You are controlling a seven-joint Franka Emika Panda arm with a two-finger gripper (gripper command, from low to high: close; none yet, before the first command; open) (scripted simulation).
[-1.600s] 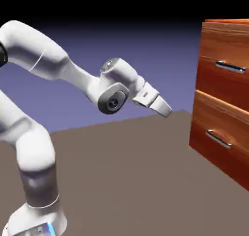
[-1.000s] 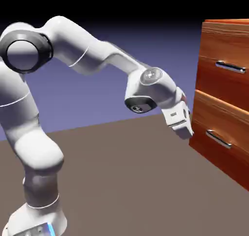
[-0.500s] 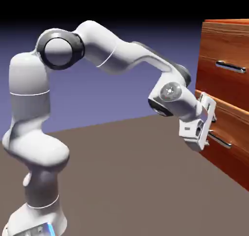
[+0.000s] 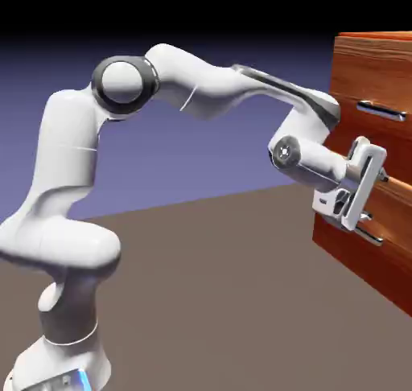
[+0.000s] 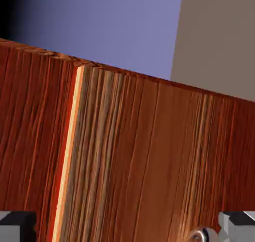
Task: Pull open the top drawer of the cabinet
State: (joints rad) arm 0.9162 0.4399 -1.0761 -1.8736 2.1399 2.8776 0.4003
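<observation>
The cabinet (image 4: 380, 270) stands at the right of the exterior view. Its top drawer (image 4: 368, 80) is flush and carries a silver bar handle (image 4: 383, 111). My gripper (image 4: 373, 193) is open and empty. It faces the drawer fronts at about the seam between the two drawers, below the top handle and just above the lower drawer's handle (image 4: 371, 236). In the hand view the gripper (image 5: 127, 229) looks at close wood grain, with a bright seam (image 5: 68, 151) running through it. A silver handle end (image 5: 201, 234) shows beside the right fingertip (image 5: 240, 225).
The white arm arches from the lower left across the brown table (image 4: 217, 301) to the cabinet. The blue-violet backdrop (image 5: 109, 22) and a strip of table show past the cabinet's edge in the hand view.
The arm has swung right and reached out to the cabinet. The hand has turned toward the drawer fronts and risen from the lower handle's height to the seam. The jaws stayed open.
</observation>
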